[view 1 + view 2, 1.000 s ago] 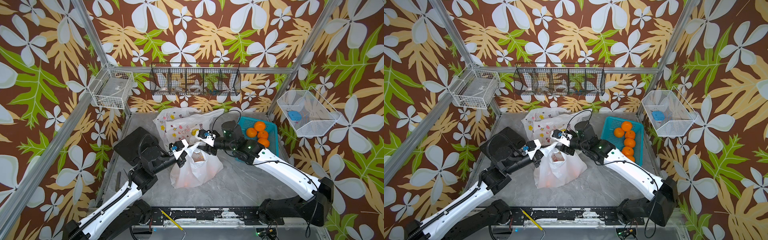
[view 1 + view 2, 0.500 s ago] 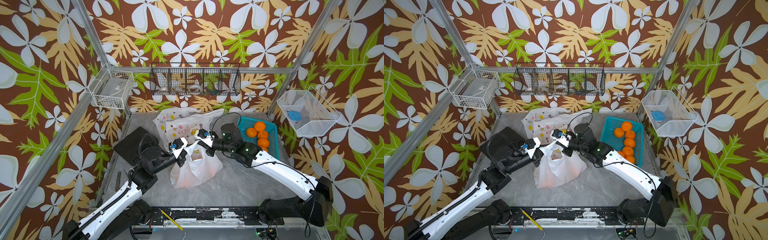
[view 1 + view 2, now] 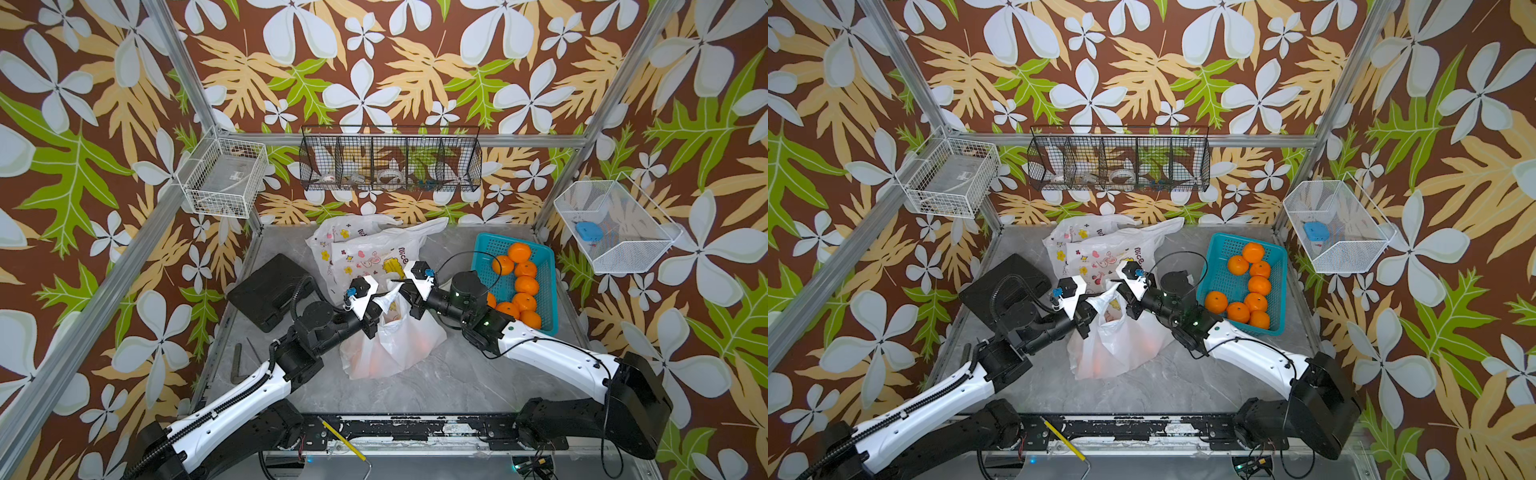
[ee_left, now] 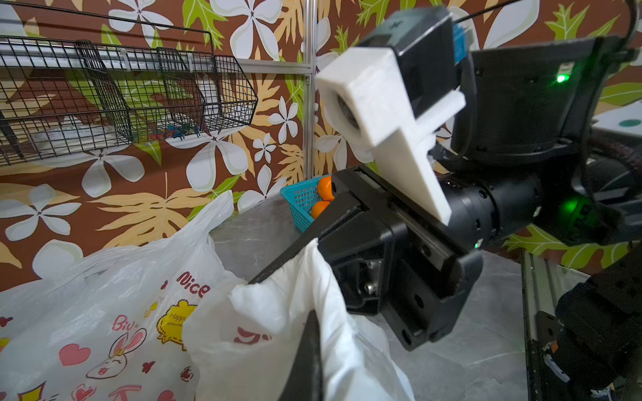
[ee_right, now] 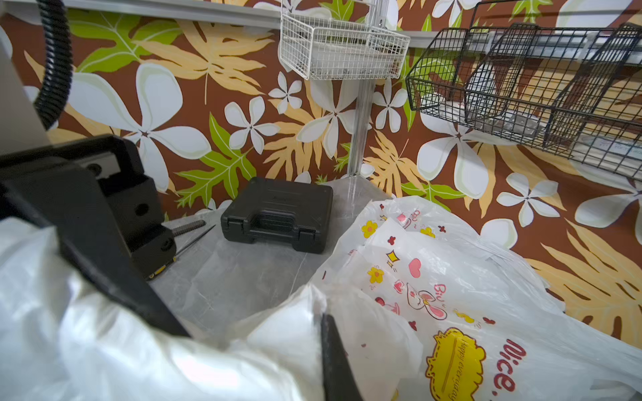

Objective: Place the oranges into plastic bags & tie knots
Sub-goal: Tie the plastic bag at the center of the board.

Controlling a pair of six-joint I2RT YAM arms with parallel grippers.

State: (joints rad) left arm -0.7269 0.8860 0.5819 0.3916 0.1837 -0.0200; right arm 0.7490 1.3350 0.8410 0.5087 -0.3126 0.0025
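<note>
Eight oranges (image 3: 1259, 285) were counted in the teal basket (image 3: 1223, 266); one fruit-filled bag (image 3: 1121, 345) was clamped by the closed left gripper (image 3: 382, 302) and right gripper (image 3: 397, 286).

Your left gripper (image 4: 310, 340) pinches the white plastic of a bag (image 4: 271, 312). Facing you, the right gripper (image 4: 278, 267) is closed on the same bag's edge. Other bags (image 4: 104, 312), printed with hearts, a bunny and "Nice", lie beside it on the grey table (image 4: 469, 347). Beyond the right gripper, a teal basket (image 4: 298, 208) shows two oranges (image 4: 326, 185).
</note>
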